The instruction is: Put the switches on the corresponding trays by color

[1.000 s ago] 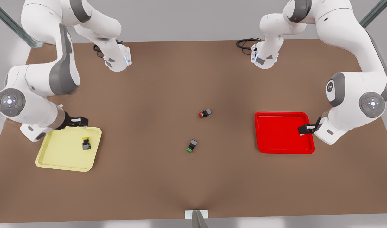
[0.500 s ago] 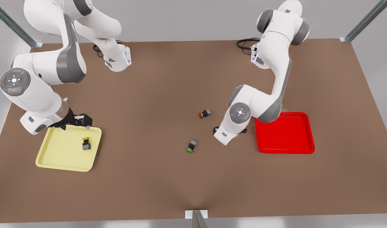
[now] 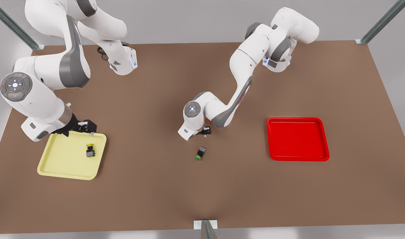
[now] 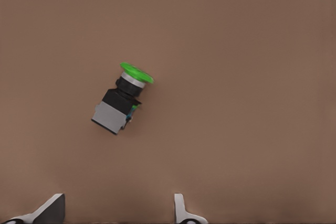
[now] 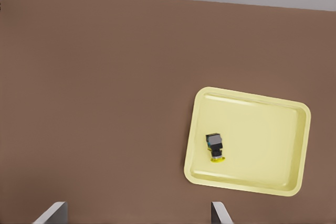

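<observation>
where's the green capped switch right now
The green-capped switch lies on its side on the bare table near the middle of the front view, between the yellow tray and red tray, just below the left gripper.

No readable text, label, brand, number or sign stood on anything in these views
</observation>
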`<state>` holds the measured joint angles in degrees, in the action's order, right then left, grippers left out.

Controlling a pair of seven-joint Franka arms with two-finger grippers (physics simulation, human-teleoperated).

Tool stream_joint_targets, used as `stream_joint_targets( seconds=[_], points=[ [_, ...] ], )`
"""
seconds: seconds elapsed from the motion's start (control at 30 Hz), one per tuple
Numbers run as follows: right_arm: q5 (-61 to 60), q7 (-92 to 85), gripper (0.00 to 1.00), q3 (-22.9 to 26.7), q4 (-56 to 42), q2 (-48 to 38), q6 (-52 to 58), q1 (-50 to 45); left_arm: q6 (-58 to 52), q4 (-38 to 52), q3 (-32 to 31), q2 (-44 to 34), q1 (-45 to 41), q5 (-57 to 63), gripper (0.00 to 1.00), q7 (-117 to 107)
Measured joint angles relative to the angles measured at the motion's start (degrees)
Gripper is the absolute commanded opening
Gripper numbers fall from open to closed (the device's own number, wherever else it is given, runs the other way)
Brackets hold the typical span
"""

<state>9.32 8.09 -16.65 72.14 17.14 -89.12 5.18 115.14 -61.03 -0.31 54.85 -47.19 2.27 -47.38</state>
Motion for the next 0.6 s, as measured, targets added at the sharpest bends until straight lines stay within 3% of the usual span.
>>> stream_joint_targets(
  seconds=[0.13,0.4,0.5,0.6],
  points=[
    [0.0,0.0,1.0,-0.05,0.09,0.0,0.0,0.01,2.44,-1.2,-0.44,-0.84,-2.94,-0.14,1.0,3.45],
    [0.0,0.0,1.0,-0.05,0.02,0.0,0.01,-0.08,9.96,-19.3,-1.29,-9.61,-5.05,-0.1,1.0,6.14],
    [0.05,0.0,1.0,-0.05,0.1,0.0,0.0,-0.08,9.31,-27.29,-1.43,-16.74,-2.92,0.0,1.0,20.39],
    [0.0,0.0,1.0,-0.05,0.1,0.0,0.02,-0.08,6.82,-28.72,-1.45,-18.76,-2.37,0.08,0.99,46.83]
  ],
)
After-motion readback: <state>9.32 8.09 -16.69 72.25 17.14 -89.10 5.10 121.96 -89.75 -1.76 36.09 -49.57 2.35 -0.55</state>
